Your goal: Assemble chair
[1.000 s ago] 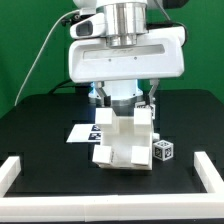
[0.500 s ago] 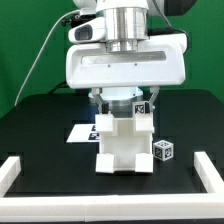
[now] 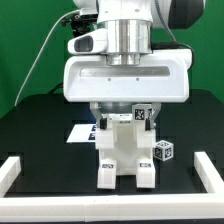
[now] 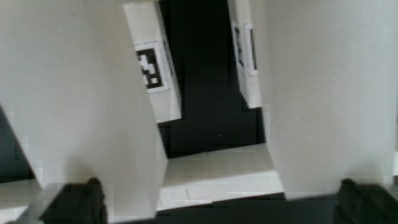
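Observation:
The chair (image 3: 125, 152) is a partly joined white block of panels and leg bars with a black-and-white tag (image 3: 141, 115) near its top. It stands upright at the middle of the black table, directly under the arm's wide white hand. My gripper (image 3: 122, 110) reaches down over its upper part, its fingers visible there. In the wrist view two white chair bars (image 4: 80, 110) fill the span between the dark fingertips (image 4: 75, 202), and each bar lies against a finger. The gripper (image 4: 217, 203) is spread wide and shut on the chair. A small tagged white cube (image 3: 163, 151) lies loose at the exterior view's right.
The marker board (image 3: 78, 133) lies flat behind the chair toward the exterior view's left. A white border rail (image 3: 14, 172) runs round the table's front corners and sides. A green wall stands behind.
The chair has turned from skewed to square-on and come forward toward the table's front together with the hand. The loose cube has not moved.

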